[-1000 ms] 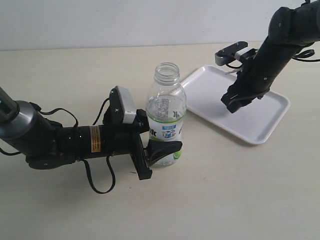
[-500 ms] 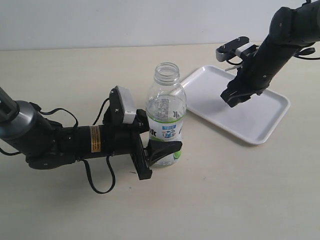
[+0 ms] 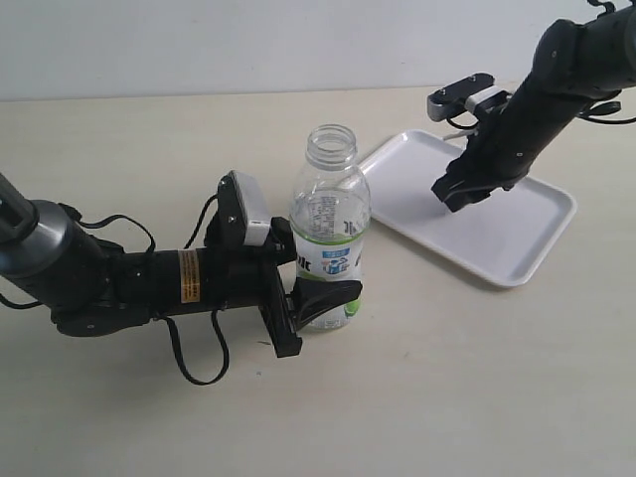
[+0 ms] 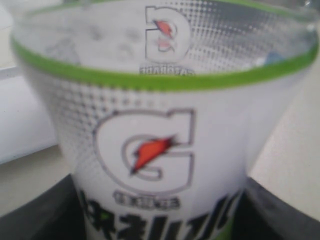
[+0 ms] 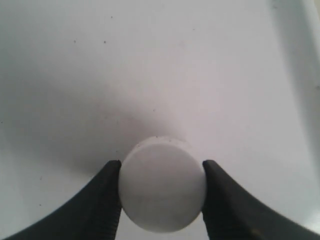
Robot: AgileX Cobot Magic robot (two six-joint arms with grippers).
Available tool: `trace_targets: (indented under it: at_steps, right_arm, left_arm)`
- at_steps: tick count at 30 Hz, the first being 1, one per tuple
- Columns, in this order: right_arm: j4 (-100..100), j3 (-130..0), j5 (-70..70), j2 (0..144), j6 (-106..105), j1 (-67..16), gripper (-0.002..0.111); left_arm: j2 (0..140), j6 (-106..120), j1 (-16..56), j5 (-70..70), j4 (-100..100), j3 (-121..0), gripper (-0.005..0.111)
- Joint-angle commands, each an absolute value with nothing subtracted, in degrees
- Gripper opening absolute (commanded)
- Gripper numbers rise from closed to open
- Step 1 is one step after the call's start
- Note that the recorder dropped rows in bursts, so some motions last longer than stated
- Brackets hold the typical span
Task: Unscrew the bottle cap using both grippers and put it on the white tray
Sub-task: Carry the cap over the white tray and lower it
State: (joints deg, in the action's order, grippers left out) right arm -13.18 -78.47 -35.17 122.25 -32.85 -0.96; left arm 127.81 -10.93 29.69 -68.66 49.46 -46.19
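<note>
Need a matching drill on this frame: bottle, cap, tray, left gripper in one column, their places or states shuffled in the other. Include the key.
Things
1. bottle
2. cap
3. tray
4. left gripper

States
a. held in the right gripper
b. flat on the table, beneath the right gripper
c. upright, neck open
d. clamped on the bottle's lower half

Pairs: 1-c, 2-a, 3-b, 4-d
</note>
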Motion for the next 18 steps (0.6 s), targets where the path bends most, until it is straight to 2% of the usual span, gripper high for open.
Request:
trace_targets:
  at_steps: [1,4,6,8,14,18]
  right_arm:
    - [-13.44,-78.27,-34.01,123.81,-32.87,-0.96,0.000]
    - [-13.54,-78.27,-34.01,124.23,-32.87,-0.96,0.001]
    - [-14.49,-78.27,-33.70,124.23,-32.87,-0.96,0.007]
    - [-14.74,-78.27,-33.48,124.23,-32.87,-0.96,0.018]
    - [-15.03,-78.27,-33.46,124.23,-32.87,-0.96,0.061]
    - [-15.03,-78.27,-34.20,124.23,-31.91,-0.96,0.070]
  left_arm:
    - [127.74,-10.48,29.74,-67.77,49.51,-46.14,0.000]
    - [127.74,-10.48,29.74,-67.77,49.51,-46.14,0.000]
    - [127.74,-10.48,29.74,-67.77,49.51,-46.14,0.000]
    - [127.74,-10.48,29.74,-67.77,49.51,-46.14,0.000]
    - [127.74,-10.48,29.74,-67.77,49.51,-46.14,0.000]
    - [127.74,-10.48,29.74,-67.77,49.51,-46.14,0.000]
